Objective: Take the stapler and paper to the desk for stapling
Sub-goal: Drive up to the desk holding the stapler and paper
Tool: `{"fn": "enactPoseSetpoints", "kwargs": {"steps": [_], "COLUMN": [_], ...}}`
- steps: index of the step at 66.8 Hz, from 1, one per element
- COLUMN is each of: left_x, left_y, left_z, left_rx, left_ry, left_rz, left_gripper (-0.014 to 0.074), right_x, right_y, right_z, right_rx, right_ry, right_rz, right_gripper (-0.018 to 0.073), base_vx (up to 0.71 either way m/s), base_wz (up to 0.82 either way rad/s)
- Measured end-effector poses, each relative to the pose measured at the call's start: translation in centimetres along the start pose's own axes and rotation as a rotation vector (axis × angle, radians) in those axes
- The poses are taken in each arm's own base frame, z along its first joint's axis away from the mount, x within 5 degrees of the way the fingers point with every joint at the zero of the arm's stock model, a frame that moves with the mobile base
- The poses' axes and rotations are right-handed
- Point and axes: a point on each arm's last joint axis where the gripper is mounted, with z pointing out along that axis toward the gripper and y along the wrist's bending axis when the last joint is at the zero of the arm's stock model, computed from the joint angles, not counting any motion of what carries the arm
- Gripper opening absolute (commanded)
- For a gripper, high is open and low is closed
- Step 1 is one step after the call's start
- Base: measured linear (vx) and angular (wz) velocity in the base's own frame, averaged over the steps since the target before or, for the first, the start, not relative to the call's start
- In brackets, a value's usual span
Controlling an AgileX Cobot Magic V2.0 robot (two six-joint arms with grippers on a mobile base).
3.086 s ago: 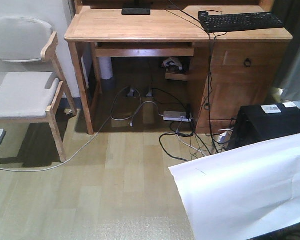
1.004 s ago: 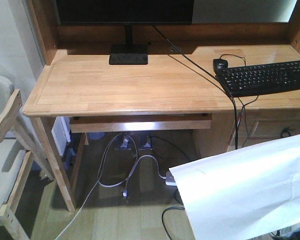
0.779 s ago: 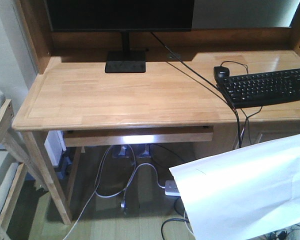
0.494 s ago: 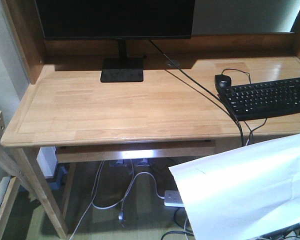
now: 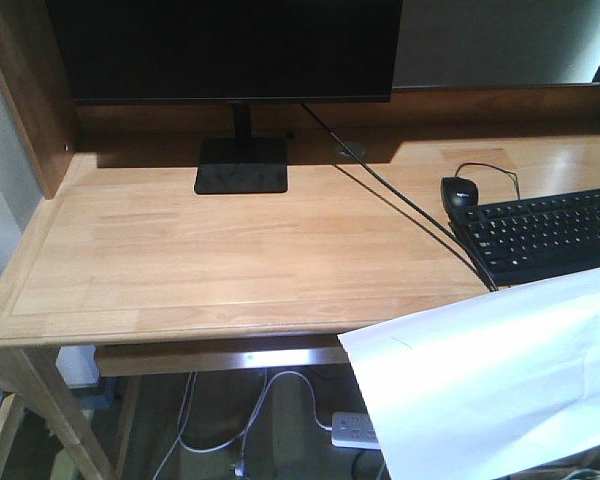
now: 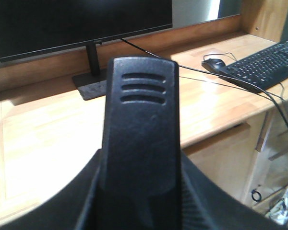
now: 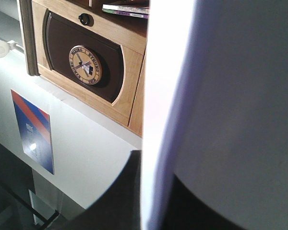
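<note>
The black stapler (image 6: 141,120) fills the middle of the left wrist view, standing on end between the dark fingers (image 6: 79,203) of my left gripper (image 6: 140,194), which is shut on it. Behind it lies the light-wood desk (image 6: 33,139). In the front view the desk (image 5: 210,250) is close below me. The white paper (image 5: 490,385) hangs across the lower right corner, overlapping the desk's front edge. In the right wrist view the paper (image 7: 230,96) runs edge-on through my right gripper (image 7: 156,203), which is shut on it.
A black monitor (image 5: 225,50) stands on its base (image 5: 242,165) at the desk's back. A black mouse (image 5: 459,190) and keyboard (image 5: 540,235) lie at the right, with a cable (image 5: 400,195) crossing the top. A power strip (image 5: 352,430) lies on the floor underneath.
The desk has come much closer and now fills the front view; the chair and most of the floor have dropped out. The paper keeps its place in the lower right corner.
</note>
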Motion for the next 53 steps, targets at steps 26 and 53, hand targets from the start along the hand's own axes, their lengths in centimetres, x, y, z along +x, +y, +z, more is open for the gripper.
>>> {"fn": "enactPoseSetpoints", "kwargs": {"steps": [26,53], "left_x": [0.00,0.00], "left_y": [0.00,0.00], "left_z": [0.00,0.00], "left_rx": [0.000,0.000], "left_ry": [0.000,0.000], "left_rz": [0.000,0.000], "left_gripper": [-0.0007,-0.0007], "right_x": [0.00,0.00], "right_y": [-0.01,-0.01], "right_z": [0.00,0.00], "right_rx": [0.001,0.001], "right_ry": [0.000,0.000], "right_rz": [0.000,0.000], "right_gripper": [-0.0005,-0.0005], "base_vx": [0.14,0.09], "base_wz": [0.07,-0.02]}}
